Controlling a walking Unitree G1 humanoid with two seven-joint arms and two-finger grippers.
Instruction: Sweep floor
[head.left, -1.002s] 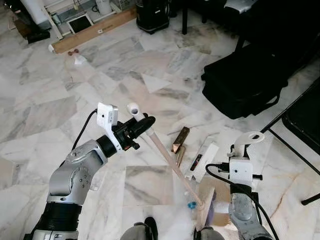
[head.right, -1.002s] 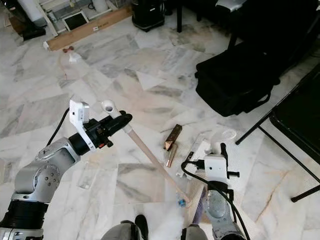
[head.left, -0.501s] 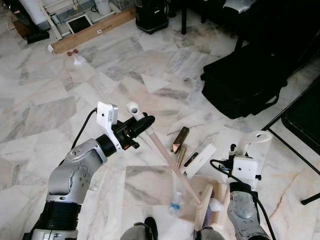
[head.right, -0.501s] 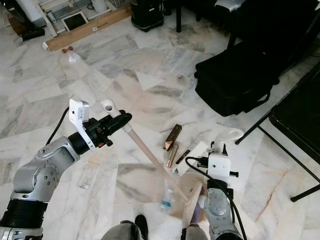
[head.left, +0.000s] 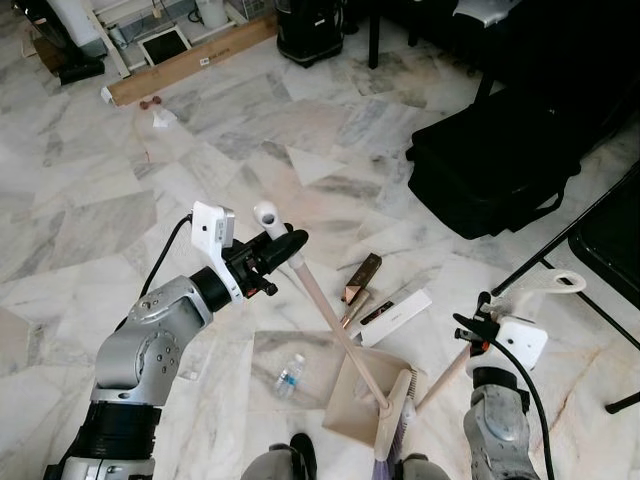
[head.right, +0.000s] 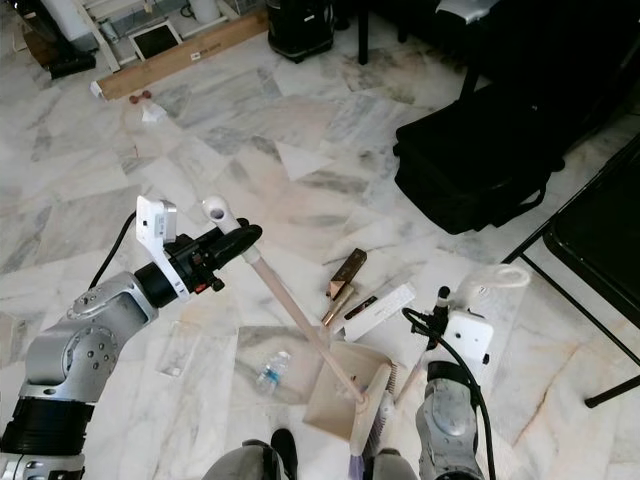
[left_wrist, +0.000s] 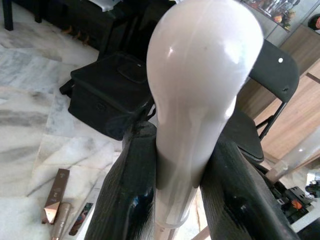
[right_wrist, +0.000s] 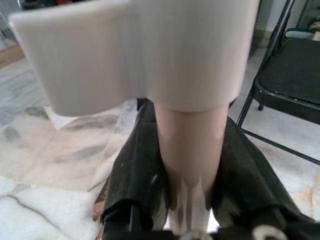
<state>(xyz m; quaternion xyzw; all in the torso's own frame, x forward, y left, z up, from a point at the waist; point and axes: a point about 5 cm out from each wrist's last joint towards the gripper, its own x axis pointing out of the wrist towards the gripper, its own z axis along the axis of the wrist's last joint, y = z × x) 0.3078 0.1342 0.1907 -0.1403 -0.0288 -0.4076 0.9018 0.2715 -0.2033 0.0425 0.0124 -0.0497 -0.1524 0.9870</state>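
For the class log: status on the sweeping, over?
Left gripper shut on broom handle; right gripper shut on dustpan handle. Broom head at dustpan. Plastic bottle, gold box, white box loose nearby.

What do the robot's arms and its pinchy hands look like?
Both arms are shiny silver metal with round joints and black bands. The left arm has a ribbed black section near its base. Each wrist carries a small white camera box with a black cable looping out. The left gripper and right gripper each have two long black fingers.
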